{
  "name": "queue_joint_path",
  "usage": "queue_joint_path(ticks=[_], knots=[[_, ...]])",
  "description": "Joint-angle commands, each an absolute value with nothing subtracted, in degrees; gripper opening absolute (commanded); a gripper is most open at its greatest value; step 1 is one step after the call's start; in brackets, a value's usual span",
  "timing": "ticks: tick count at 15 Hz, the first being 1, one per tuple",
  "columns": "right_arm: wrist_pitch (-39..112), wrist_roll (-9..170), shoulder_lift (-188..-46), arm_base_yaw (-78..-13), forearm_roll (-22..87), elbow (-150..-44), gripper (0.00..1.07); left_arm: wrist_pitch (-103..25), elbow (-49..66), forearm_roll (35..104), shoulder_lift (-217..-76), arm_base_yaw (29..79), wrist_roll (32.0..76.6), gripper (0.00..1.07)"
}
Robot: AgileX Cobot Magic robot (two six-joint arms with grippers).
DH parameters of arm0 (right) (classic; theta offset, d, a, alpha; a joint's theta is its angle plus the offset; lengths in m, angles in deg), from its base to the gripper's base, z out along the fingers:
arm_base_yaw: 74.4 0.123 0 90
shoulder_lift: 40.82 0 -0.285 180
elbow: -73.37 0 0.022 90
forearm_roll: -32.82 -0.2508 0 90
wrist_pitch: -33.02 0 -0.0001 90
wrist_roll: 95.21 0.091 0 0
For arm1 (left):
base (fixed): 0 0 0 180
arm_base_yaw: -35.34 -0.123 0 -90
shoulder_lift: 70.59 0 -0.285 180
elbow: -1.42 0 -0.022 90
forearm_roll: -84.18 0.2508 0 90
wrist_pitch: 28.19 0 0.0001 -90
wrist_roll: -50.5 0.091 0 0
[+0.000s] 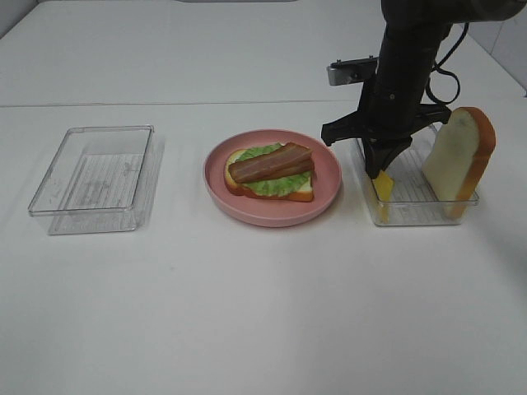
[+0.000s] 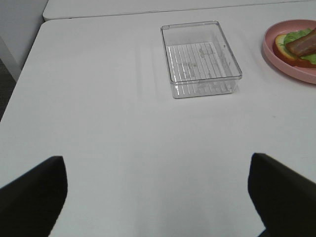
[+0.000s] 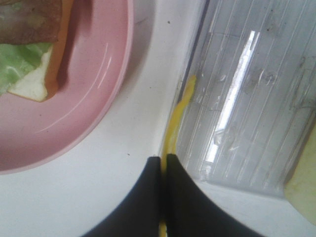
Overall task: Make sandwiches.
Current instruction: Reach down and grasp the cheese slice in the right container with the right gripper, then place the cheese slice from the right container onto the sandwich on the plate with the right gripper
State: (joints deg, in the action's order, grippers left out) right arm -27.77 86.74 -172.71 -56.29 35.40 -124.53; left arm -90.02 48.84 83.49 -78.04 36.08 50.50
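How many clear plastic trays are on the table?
2. The left tray lies left of the pink plate; the right tray lies right of it, with a bread slice standing inside. No others seem hidden.

The plate point(image 1: 331, 188) sat in the middle with the sandwich point(image 1: 272, 171) on it. The left tray point(image 1: 99, 177) lay beside it. The right tray point(image 1: 412, 191) opposite held the cheese slice point(image 1: 382, 188) and the bread slice point(image 1: 461, 152).

My right arm point(image 1: 409, 49) is matt black all over, a thick column with black cables point(image 1: 442, 76) looping off its side and a small grey metal bracket point(image 1: 352, 72) sticking out near the wrist. Below that a black crossbar point(image 1: 387, 123) spreads like wings. My right fingers point(image 3: 145, 207) are black and taper to thin tips; my left fingers point(image 2: 32, 197) are black, broad and blunt
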Motion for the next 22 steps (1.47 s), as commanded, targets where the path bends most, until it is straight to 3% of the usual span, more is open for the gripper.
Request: queue_joint_path(ticks=[1,13,22], knots=[[-27.60,86.91,-172.89,-56.46,35.97,-124.13,0.00,-89.79,49.02,83.15,-77.92,36.02,50.10,0.91],[-34.24,88.06,-161.08,-56.40,34.71,-129.68,0.00,-89.79,49.02,83.15,-77.92,36.02,50.05,0.91],[-28.51,86.69,-162.80,-55.37,15.28,-130.66,0.00,-89.79,49.02,83.15,-77.92,36.02,50.05,0.91]])
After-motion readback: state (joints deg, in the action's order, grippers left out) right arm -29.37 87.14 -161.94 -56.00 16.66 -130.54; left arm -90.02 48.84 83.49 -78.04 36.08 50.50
